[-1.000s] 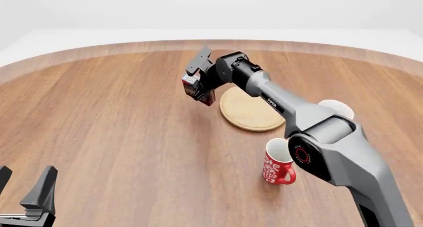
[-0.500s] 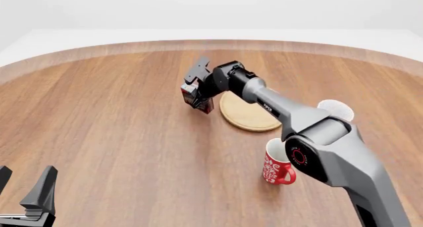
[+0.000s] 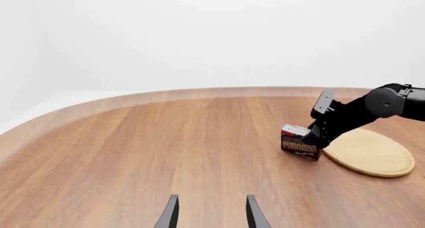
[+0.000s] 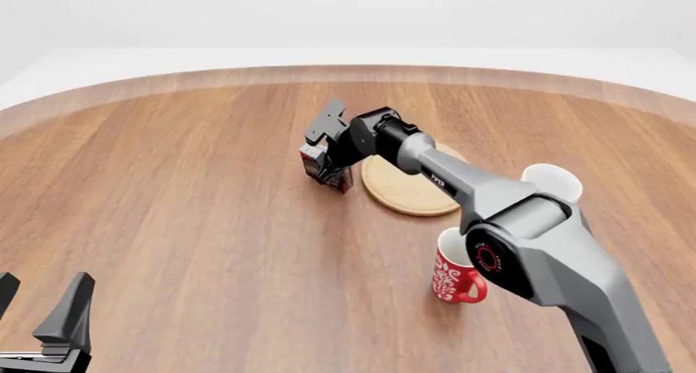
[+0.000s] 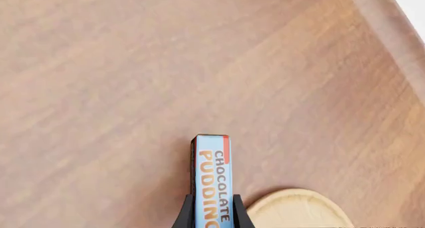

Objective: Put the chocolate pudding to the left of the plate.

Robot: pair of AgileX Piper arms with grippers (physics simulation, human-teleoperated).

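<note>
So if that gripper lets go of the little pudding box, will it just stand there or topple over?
The chocolate pudding looks thin and stands on a narrow edge, so a nudge could probably tip it flat. It seems stiff, holding shape between the right gripper fingers. Being small, it's likely light and may slide on the table.

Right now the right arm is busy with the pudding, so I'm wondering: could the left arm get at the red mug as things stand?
Probably not easily. The left claw sits at the table's near left, open, while the red mug stands far across, tucked against the right arm's bulky base links, which crowd it from the right.
</note>
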